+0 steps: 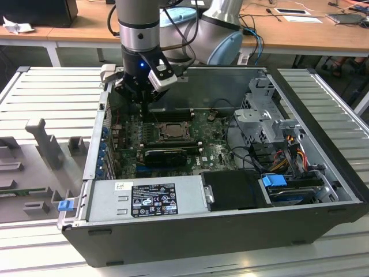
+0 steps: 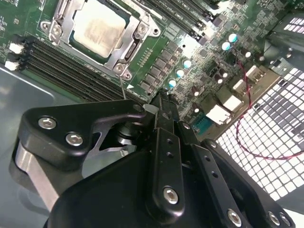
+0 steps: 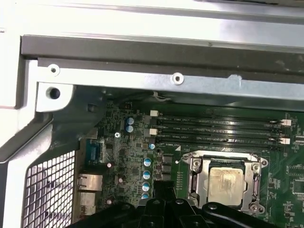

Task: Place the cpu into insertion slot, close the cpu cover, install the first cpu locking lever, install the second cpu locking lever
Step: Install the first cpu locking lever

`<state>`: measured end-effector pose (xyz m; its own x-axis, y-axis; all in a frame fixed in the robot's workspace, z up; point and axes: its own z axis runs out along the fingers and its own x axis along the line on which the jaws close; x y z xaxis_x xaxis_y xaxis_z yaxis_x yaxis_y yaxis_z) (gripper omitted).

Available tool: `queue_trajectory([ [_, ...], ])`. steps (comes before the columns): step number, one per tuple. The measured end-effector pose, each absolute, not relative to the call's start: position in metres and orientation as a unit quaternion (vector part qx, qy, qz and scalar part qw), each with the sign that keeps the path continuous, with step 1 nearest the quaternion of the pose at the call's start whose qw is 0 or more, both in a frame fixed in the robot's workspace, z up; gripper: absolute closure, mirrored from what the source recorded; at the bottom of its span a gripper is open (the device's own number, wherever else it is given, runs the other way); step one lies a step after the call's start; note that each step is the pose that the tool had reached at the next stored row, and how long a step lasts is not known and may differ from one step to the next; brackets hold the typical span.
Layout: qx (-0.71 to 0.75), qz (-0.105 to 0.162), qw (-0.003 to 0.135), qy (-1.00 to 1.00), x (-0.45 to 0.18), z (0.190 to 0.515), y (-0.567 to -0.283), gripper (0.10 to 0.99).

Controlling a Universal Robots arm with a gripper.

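Second wrist view shows you the end effector (image 2: 160, 103) clenched shut, the cpu (image 2: 99, 26) just beyond it under the closed cpu cover (image 2: 127, 47); motherboard (image 2: 164, 35) print is too small to read.

A ribbed grey metal work surface (image 1: 52, 92) spans the scene. Grey fixture blocks (image 1: 46, 141) stand at the exterior view's left. A wooden desk (image 1: 86, 32) with papers (image 1: 302, 18) runs along the far side.

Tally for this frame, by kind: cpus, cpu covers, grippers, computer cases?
cpu: 1
cpu cover: 1
gripper: 1
computer case: 1
Total: 4
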<state>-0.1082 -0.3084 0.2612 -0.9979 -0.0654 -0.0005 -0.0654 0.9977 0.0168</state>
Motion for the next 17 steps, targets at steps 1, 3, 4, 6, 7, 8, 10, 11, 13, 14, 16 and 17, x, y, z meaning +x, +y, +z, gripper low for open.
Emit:
queue_trajectory([
  [1,0.033,-0.008,0.0,-0.999,-0.108,0.261,-0.307,0.98],
  [3,0.032,-0.008,0.0,-0.999,-0.108,0.261,-0.304,0.98],
  [4,0.032,-0.008,0.0,-0.999,-0.108,0.26,-0.302,0.98],
  [6,0.032,-0.009,0.0,-0.999,-0.108,0.26,-0.301,0.98],
  [7,0.032,-0.009,0.0,-0.999,-0.109,0.26,-0.301,0.98],
  [8,0.032,-0.008,0.0,-0.999,-0.11,0.26,-0.3,0.98],
  [10,0.032,-0.009,0.0,-0.999,-0.111,0.259,-0.3,0.98],
  [11,0.032,-0.009,0.0,-0.999,-0.111,0.259,-0.299,0.98],
  [13,0.032,-0.008,0.0,-0.999,-0.111,0.259,-0.298,0.98],
  [14,0.032,-0.009,0.0,-0.999,-0.111,0.259,-0.297,0.98],
  [16,0.032,-0.009,0.0,-0.999,-0.111,0.259,-0.296,0.98],
  [17,0.032,-0.008,0.0,-0.999,-0.111,0.259,-0.294,0.98],
])
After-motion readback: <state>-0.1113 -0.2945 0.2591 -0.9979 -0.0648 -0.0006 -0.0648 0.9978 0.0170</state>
